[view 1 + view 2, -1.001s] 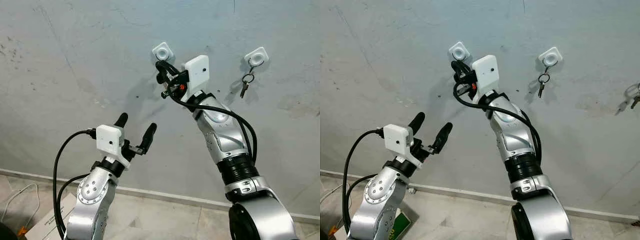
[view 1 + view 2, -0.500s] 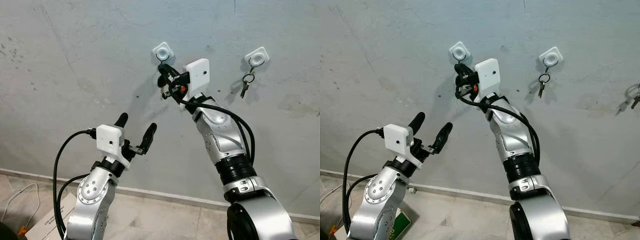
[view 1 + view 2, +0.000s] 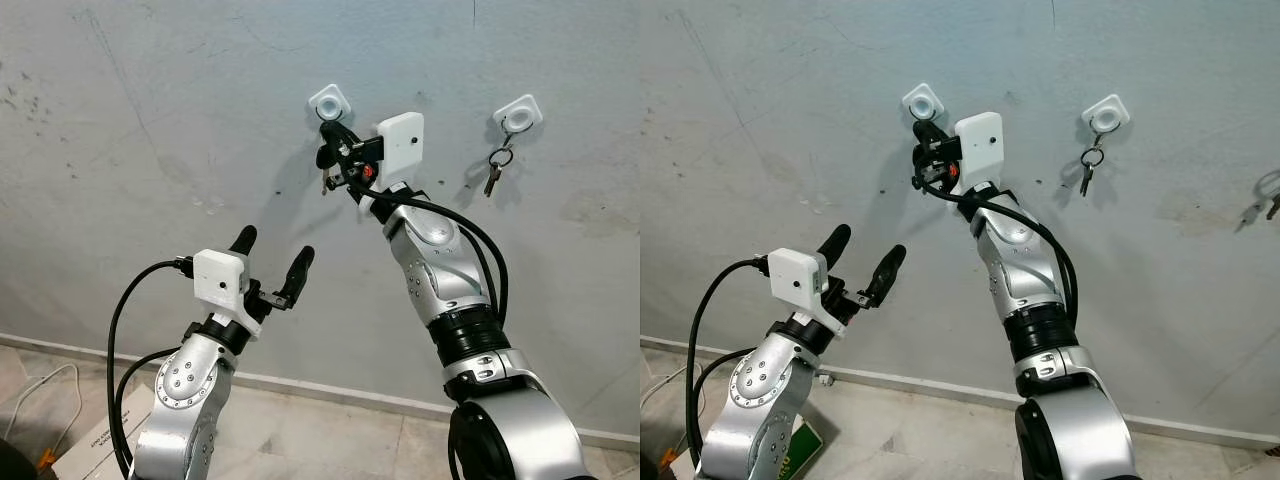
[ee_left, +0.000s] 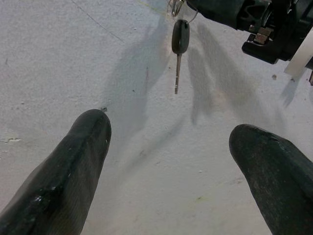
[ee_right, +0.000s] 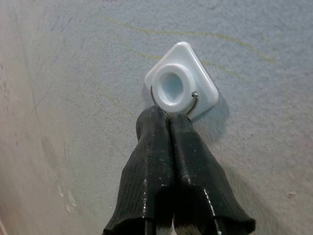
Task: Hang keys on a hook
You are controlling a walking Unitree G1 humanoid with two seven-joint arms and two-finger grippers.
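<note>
Key ring looped around white wall hook, black-headed key dangling below against the grey wall. Pinched shut on the ring just beneath the hook: right gripper. Held lower and well apart, fingers spread open and empty: left gripper. On the neighbouring hook, another key set.

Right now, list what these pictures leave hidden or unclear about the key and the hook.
- Right wrist view: the right gripper fingers cover the lower key ring; whether it rests on the hook is unclear.
- Left wrist view: the key ring is cut off at the edge.
- Left eye view: the second keys are too small to count.
</note>
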